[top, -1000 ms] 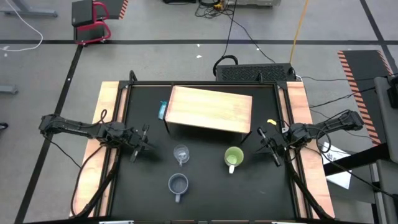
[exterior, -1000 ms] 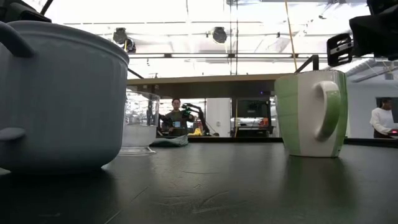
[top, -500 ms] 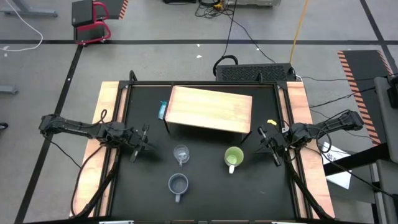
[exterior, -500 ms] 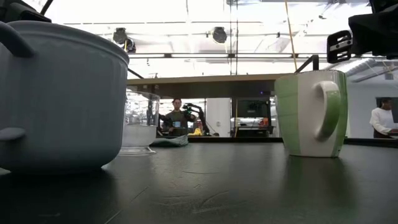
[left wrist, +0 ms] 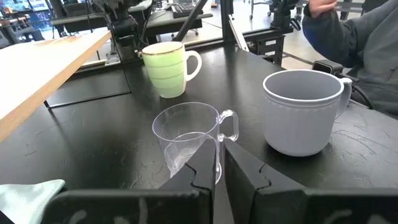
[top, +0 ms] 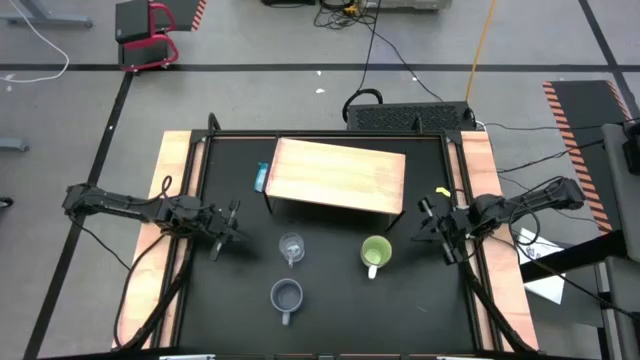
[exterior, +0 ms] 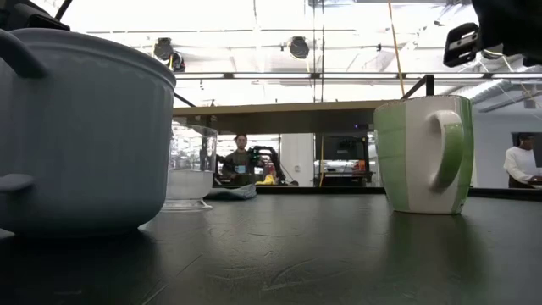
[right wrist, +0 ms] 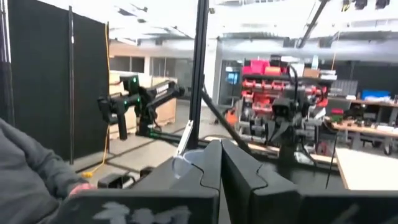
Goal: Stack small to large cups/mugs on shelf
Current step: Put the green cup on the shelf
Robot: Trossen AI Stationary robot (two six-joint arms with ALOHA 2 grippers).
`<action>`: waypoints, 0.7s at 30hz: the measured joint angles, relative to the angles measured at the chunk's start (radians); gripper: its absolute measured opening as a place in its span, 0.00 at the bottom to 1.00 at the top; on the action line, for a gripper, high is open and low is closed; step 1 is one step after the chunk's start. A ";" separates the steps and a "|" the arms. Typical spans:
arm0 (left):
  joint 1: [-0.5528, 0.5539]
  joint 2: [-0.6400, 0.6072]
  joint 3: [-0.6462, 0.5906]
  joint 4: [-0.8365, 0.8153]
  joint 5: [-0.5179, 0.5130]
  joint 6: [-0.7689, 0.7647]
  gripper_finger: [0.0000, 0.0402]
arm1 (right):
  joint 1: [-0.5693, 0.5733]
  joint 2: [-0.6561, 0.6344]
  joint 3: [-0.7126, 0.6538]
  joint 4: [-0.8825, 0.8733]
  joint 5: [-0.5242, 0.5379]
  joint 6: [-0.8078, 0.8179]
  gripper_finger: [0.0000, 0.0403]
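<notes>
Three cups stand apart on their bases on the black tabletop: the clear glass cup (top: pixel 291 247), the lime-green mug (top: pixel 376 252) and the grey-blue mug (top: pixel 286 295) nearest the front edge. The tan wooden shelf (top: pixel 338 175) stands on dark legs behind them, with nothing on it. My left gripper (top: pixel 222 228) is shut and empty, left of the glass cup (left wrist: pixel 189 140), and points at it. My right gripper (top: pixel 436 228) is shut and empty, right of the green mug (exterior: pixel 423 152) and above the table. The green mug (left wrist: pixel 168 67) and grey-blue mug (left wrist: pixel 301 111) also show in the left wrist view.
A teal cloth (top: pixel 261 178) lies by the shelf's left end. A person's grey sleeve (left wrist: pixel 367 37) shows beyond the table's front edge. Wooden side boards (top: pixel 175 200) flank the black tabletop. Bare tabletop lies between each gripper and the cups.
My right gripper has risen a little and drawn slightly toward the table's right edge, away from the green mug. The cups and my left gripper have stayed where they were.
</notes>
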 joint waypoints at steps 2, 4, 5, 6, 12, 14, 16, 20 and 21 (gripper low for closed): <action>0.000 0.000 0.000 0.000 0.000 0.000 0.08 | 0.000 0.022 0.013 0.001 0.000 0.000 0.00; 0.000 0.000 0.000 0.000 0.000 0.000 0.08 | 0.000 0.054 0.029 -0.001 0.000 0.000 0.00; 0.000 0.000 0.000 0.000 0.000 0.000 0.08 | 0.000 0.075 0.035 -0.002 0.000 0.000 0.00; 0.000 0.000 0.000 0.000 0.000 0.000 0.08 | 0.000 0.101 0.044 -0.007 0.000 0.000 0.00; 0.000 0.000 0.000 0.000 0.000 0.000 0.08 | 0.000 0.269 0.136 -0.002 -0.001 -0.011 0.00; 0.000 0.000 0.000 0.000 0.000 0.000 0.08 | 0.000 0.321 0.167 -0.008 -0.004 -0.013 0.00; 0.000 0.000 0.000 0.000 0.000 0.000 0.08 | 0.000 0.368 0.209 -0.038 -0.004 -0.016 0.00; 0.000 0.000 0.000 0.000 0.000 0.000 0.08 | 0.010 0.461 0.319 -0.183 -0.004 -0.026 0.00; 0.000 0.000 0.000 0.000 0.000 0.000 0.08 | 0.016 0.480 0.346 -0.208 -0.004 -0.032 0.00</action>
